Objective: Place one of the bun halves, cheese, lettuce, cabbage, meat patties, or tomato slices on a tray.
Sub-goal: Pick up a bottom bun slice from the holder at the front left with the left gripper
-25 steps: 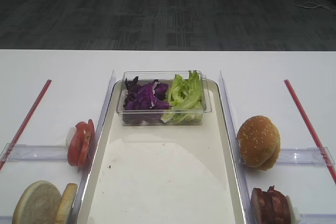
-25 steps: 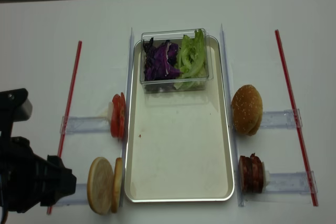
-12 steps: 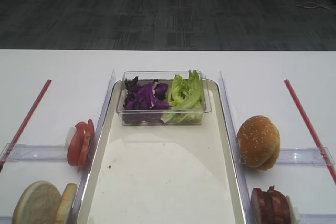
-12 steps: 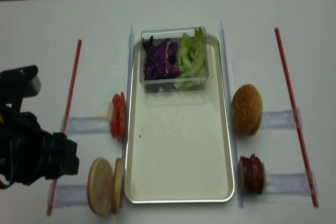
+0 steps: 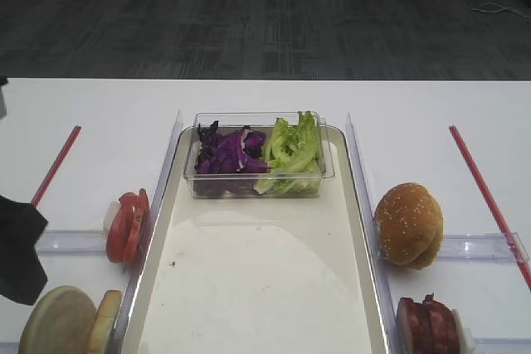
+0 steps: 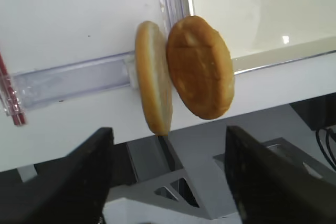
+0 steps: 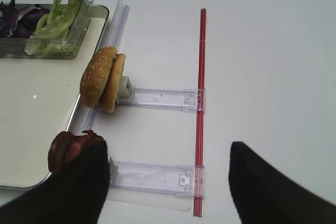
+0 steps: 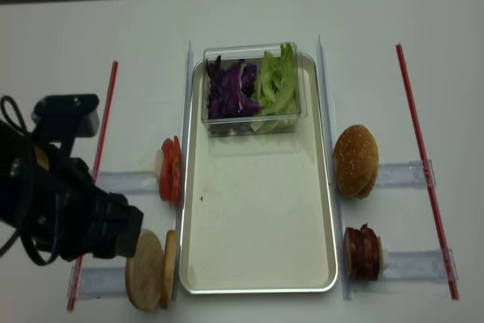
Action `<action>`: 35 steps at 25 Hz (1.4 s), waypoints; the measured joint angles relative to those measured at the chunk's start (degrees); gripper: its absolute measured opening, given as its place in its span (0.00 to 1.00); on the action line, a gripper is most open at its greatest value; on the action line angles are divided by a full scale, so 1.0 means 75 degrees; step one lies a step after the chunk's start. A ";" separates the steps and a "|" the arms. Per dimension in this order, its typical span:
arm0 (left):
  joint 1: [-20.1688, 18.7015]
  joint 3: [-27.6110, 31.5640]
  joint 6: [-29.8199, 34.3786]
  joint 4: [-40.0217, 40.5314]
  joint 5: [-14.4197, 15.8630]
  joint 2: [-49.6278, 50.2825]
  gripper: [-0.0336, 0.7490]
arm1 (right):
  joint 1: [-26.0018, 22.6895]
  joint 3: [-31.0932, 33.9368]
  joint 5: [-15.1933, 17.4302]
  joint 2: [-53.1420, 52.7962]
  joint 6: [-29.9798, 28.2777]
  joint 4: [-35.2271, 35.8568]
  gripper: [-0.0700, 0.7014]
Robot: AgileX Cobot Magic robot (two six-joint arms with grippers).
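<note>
White tabletop fills the first high view, with the tray (image 5: 257, 288) lying lengthwise down the middle. Left of the tray, two bun halves (image 5: 70, 321) stand on edge; tomato slices (image 5: 126, 225) stand further up that side. Purple cabbage (image 5: 228, 153) and lettuce (image 5: 292, 148) share a clear box (image 5: 259, 157) at the tray's far end.

From the right wrist view, my right gripper (image 7: 168, 182) hangs spread and empty, with the meat patties (image 7: 71, 148) against the tray's right rim just beside one finger.

From the left wrist view, my left gripper (image 6: 168, 177) is wide apart, holding nothing, poised near the buns. To do this well, I judge I should straddle only the half nearest the tray and close gently, so its twin does not topple.

From the second high view, my left arm (image 8: 60, 202) sits just left of the buns.
</note>
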 joint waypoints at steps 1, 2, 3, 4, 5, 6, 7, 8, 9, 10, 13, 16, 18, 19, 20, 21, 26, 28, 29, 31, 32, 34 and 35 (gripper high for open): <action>-0.0292 0.0000 -0.0287 0.0089 -0.0079 0.0096 0.63 | 0.0000 0.0000 0.0000 0.0000 0.0005 0.0000 0.73; -0.0528 -0.0029 -0.0600 0.0207 -0.0183 0.0191 0.63 | 0.0000 0.0000 0.0000 0.0000 0.0005 0.0000 0.73; -0.0803 -0.0047 -0.0868 0.0302 -0.0325 0.0264 0.63 | 0.0000 0.0000 0.0000 0.0000 0.0005 0.0000 0.73; -0.1070 -0.0059 -0.1173 0.0393 -0.0489 0.0343 0.62 | 0.0000 0.0000 0.0000 0.0000 0.0005 0.0000 0.73; -0.1286 -0.0059 -0.1454 0.0443 -0.0708 0.0416 0.61 | 0.0000 0.0000 0.0000 0.0000 0.0005 0.0000 0.73; -0.1538 -0.0059 -0.1734 0.0501 -0.0924 0.0471 0.59 | 0.0000 0.0000 0.0000 0.0000 0.0005 0.0000 0.73; -0.1813 -0.0059 -0.1949 0.0577 -0.1094 0.0569 0.58 | 0.0000 0.0000 0.0000 0.0000 0.0005 0.0000 0.73; -0.1990 -0.0059 -0.2174 0.0616 -0.1269 0.0636 0.57 | 0.0000 0.0000 0.0000 0.0000 0.0005 0.0000 0.73; -0.2170 -0.0059 -0.2372 0.0672 -0.1396 0.0721 0.56 | 0.0000 0.0000 0.0000 0.0000 0.0017 0.0000 0.73; -0.2298 -0.0059 -0.2511 0.0730 -0.1457 0.0805 0.55 | 0.0000 0.0000 0.0000 0.0000 0.0017 0.0000 0.73; -0.2577 -0.0059 -0.2923 0.0907 -0.1519 0.1134 0.54 | 0.0000 0.0000 0.0000 0.0000 0.0017 0.0000 0.73; -0.2733 -0.0059 -0.3122 0.0992 -0.1587 0.1478 0.53 | 0.0000 0.0000 0.0000 0.0000 0.0017 0.0000 0.73; -0.2781 -0.0059 -0.3330 0.0992 -0.1675 0.1652 0.53 | 0.0000 0.0000 0.0000 0.0000 0.0017 0.0000 0.73; -0.2781 -0.0059 -0.3395 0.1010 -0.1696 0.1725 0.53 | 0.0000 0.0000 0.0000 0.0000 0.0017 0.0000 0.73; -0.2781 -0.0059 -0.3449 0.1027 -0.1709 0.1799 0.52 | 0.0000 0.0000 0.0000 0.0000 0.0017 0.0000 0.73; -0.2781 -0.0065 -0.3474 0.1047 -0.1709 0.1858 0.52 | 0.0000 0.0000 0.0000 0.0000 0.0017 0.0000 0.73; -0.2781 -0.0077 -0.4137 0.1214 -0.1727 0.2200 0.51 | 0.0000 0.0000 0.0000 0.0000 0.0017 0.0000 0.73; -0.2781 -0.0077 -0.4253 0.1269 -0.1727 0.2264 0.51 | 0.0000 0.0000 0.0000 0.0000 0.0017 0.0000 0.73; -0.2781 -0.0077 -0.4294 0.1307 -0.1727 0.2307 0.51 | 0.0000 0.0000 0.0000 0.0000 0.0017 0.0000 0.73; -0.2781 -0.0077 -0.4295 0.1373 -0.1727 0.2359 0.51 | 0.0000 0.0000 0.0000 0.0000 0.0017 0.0000 0.73; -0.2781 -0.0077 -0.4308 0.1371 -0.1727 0.2405 0.51 | 0.0000 0.0000 0.0000 0.0000 0.0017 0.0000 0.73; -0.2781 -0.0077 -0.4306 0.1375 -0.1727 0.2498 0.51 | 0.0000 0.0000 0.0000 0.0000 0.0017 0.0000 0.73; -0.2781 -0.0077 -0.4306 0.1375 -0.1702 0.2577 0.51 | 0.0000 0.0000 0.0000 0.0000 0.0017 0.0000 0.73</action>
